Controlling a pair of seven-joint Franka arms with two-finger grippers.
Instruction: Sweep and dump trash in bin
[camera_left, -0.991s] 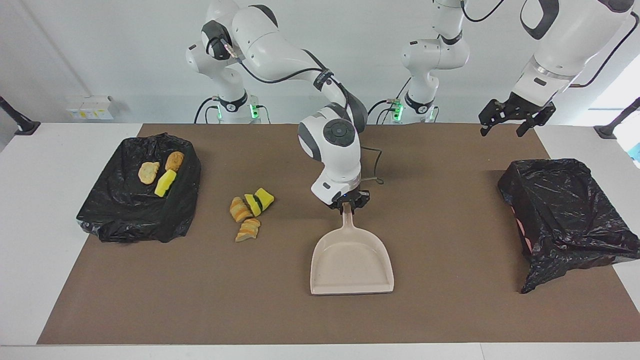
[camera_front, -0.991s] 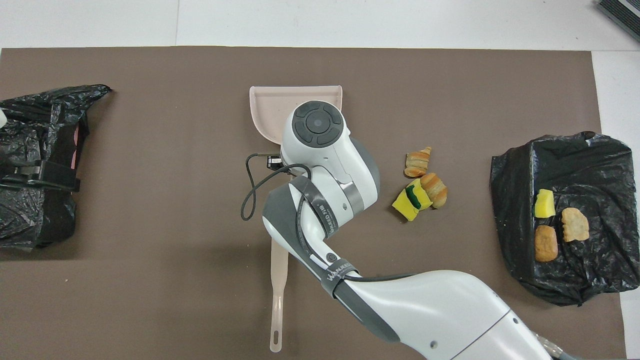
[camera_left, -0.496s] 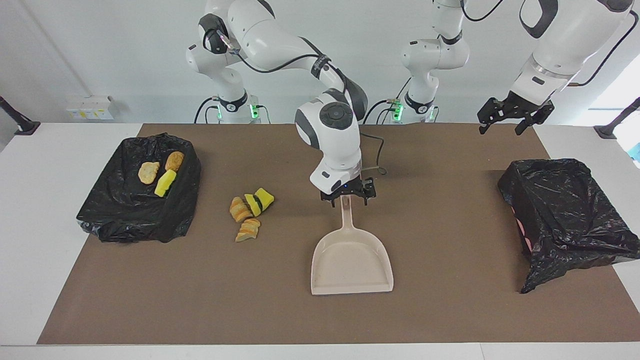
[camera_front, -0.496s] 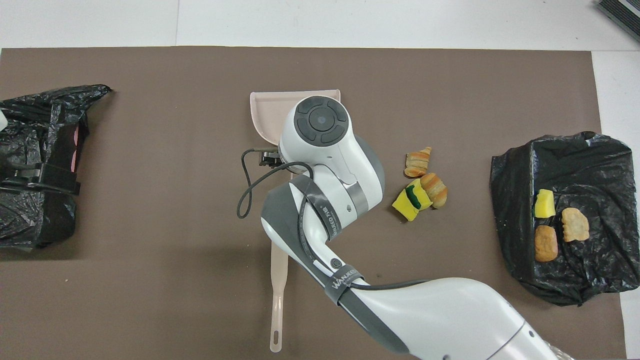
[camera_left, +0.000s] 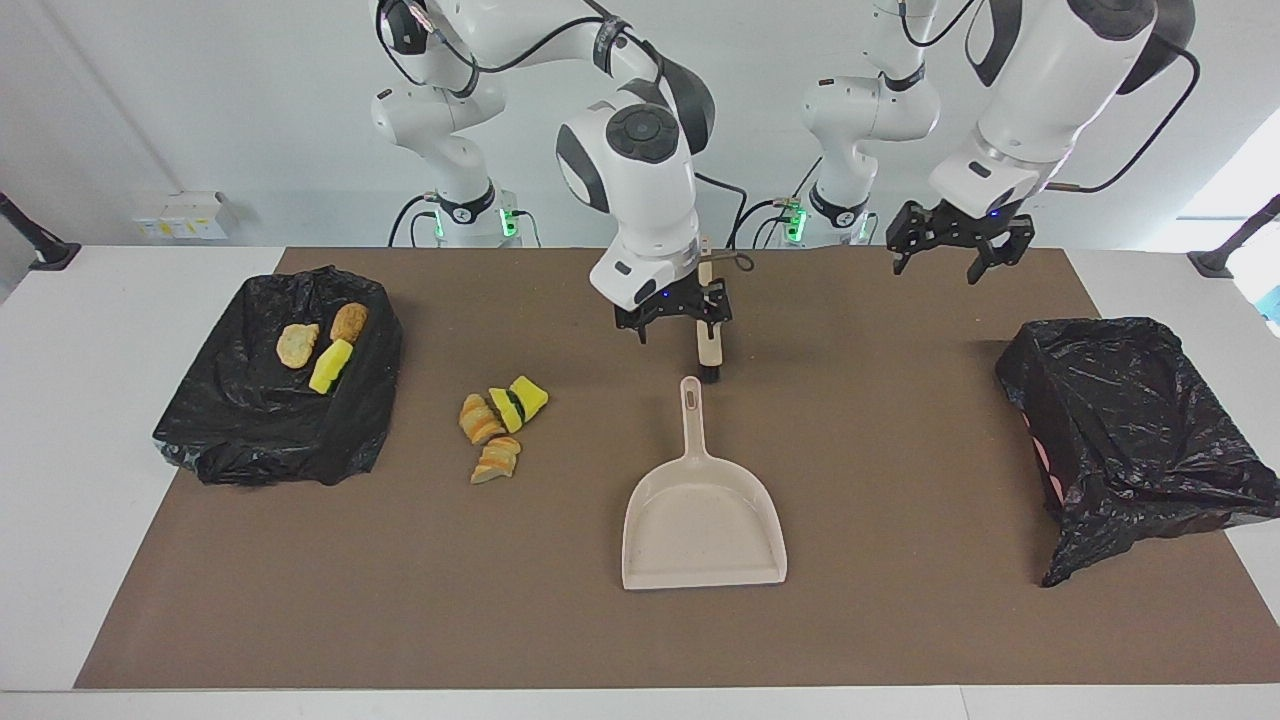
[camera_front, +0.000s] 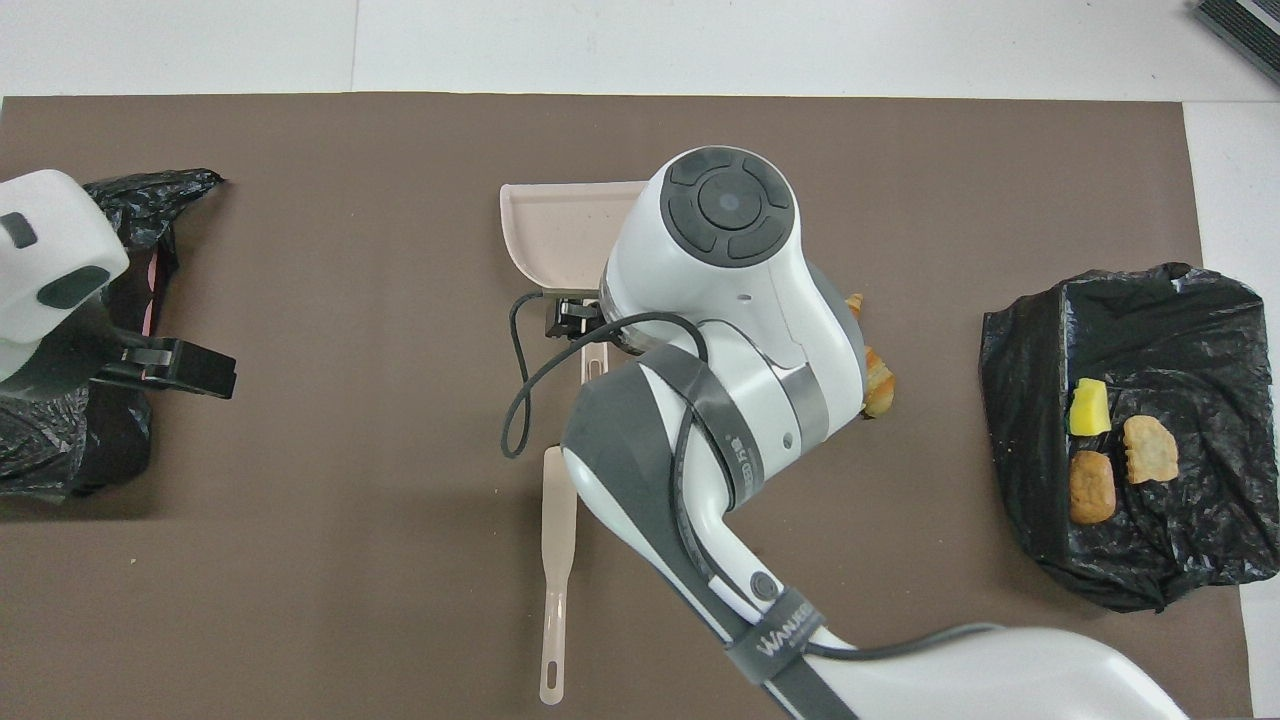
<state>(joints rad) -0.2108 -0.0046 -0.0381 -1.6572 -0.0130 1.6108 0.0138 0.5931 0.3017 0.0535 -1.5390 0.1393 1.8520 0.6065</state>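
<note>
1. Step, as I judge it: between tools. The dustpan (camera_left: 703, 520) lies flat in the lower centre of the frame with nothing in it, so no sweep is under way.
2. The right gripper (camera_left: 680, 322) is at upper centre, jaws wide and holding nothing, up over the brush (camera_left: 709, 350).
3. The left gripper (camera_left: 940, 255) is jaws wide and empty, raised at the top of the frame and moving in toward the dustpan.
4. Trash: four scraps (camera_left: 500, 425) sit on the mat at mid-frame, toward the right arm's end. Three more (camera_left: 320, 345) lie on top of the bin (camera_left: 270, 420).
5. Next, probably: grab the brush and dustpan, then push the four scraps into the pan.
6. A second bin (camera_left: 1130, 420) has no scraps showing.
7. Hidden: in the overhead view, the right arm covers most of the loose scraps, part of the pan and the bristles. The left gripper is partly cut off.
</note>
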